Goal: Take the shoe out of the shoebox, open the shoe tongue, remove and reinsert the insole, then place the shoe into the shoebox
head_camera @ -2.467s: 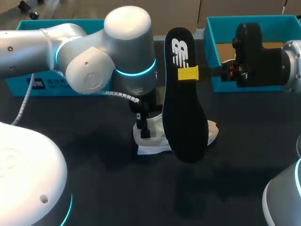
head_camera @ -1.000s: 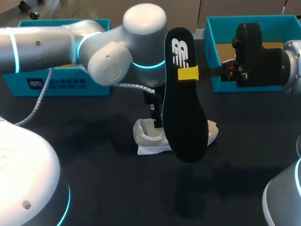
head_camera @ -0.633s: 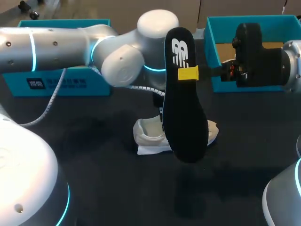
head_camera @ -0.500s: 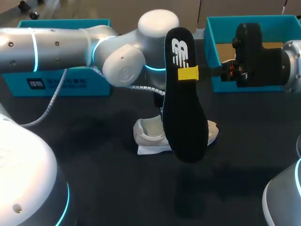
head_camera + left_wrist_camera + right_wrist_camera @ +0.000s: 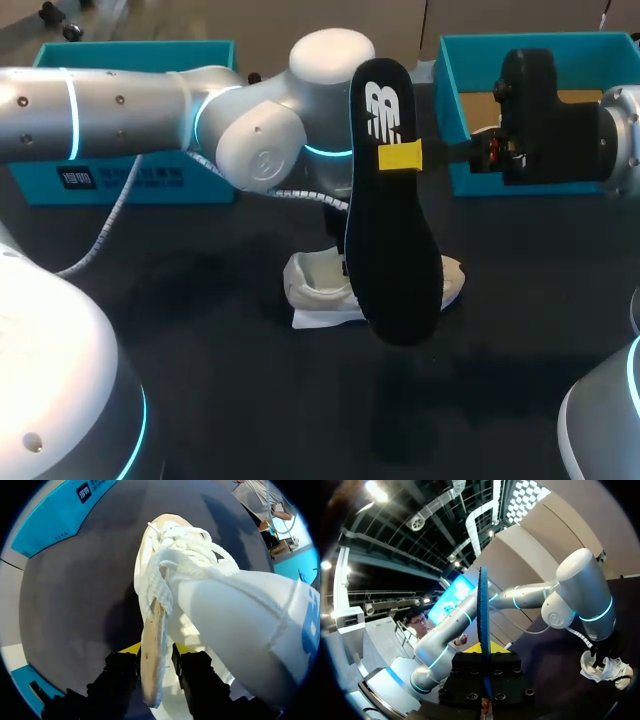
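The right gripper [image 5: 402, 157] pinches the insole [image 5: 392, 240] upright, clear of the shoe [image 5: 318, 292], whose side wall the left gripper [image 5: 156, 654] clamps on the table [image 5: 200, 330]. Removal looks done. Reinsertion next needs the insole tilted toe-first into the opening.

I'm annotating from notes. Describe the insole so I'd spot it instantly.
Over the middle of the dark table, between two teal boxes, the right fingers hold a long insole over the white shoe. Unlike its neighbours it is flat, black, with a white logo.

One shoe [image 5: 312, 292], one insole [image 5: 392, 235], two boxes [image 5: 130, 178]
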Available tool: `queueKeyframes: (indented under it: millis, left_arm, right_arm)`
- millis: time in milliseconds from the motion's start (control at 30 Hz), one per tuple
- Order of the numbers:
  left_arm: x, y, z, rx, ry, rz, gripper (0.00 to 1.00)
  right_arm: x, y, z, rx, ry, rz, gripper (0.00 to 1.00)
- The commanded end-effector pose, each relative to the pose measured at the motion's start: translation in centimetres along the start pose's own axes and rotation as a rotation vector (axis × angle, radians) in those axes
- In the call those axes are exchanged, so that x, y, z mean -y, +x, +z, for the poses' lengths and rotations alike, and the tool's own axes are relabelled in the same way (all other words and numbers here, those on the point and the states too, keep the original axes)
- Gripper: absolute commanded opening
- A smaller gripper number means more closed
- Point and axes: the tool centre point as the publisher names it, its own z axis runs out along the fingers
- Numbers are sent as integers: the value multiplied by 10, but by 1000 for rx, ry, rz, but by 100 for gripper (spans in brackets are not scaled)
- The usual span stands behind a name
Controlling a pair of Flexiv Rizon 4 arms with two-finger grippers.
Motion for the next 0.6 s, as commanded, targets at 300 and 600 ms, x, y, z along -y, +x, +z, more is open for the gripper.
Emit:
queueKeyframes:
  millis: [300, 600]
  left_arm:
    - [1, -7, 3, -84, 19, 66, 0]
    - [0, -5, -5, -174, 2, 219, 0]
  right_arm:
    - [0, -1, 3, 0, -1, 0, 0]
    - [0, -1, 3, 0, -1, 0, 0]
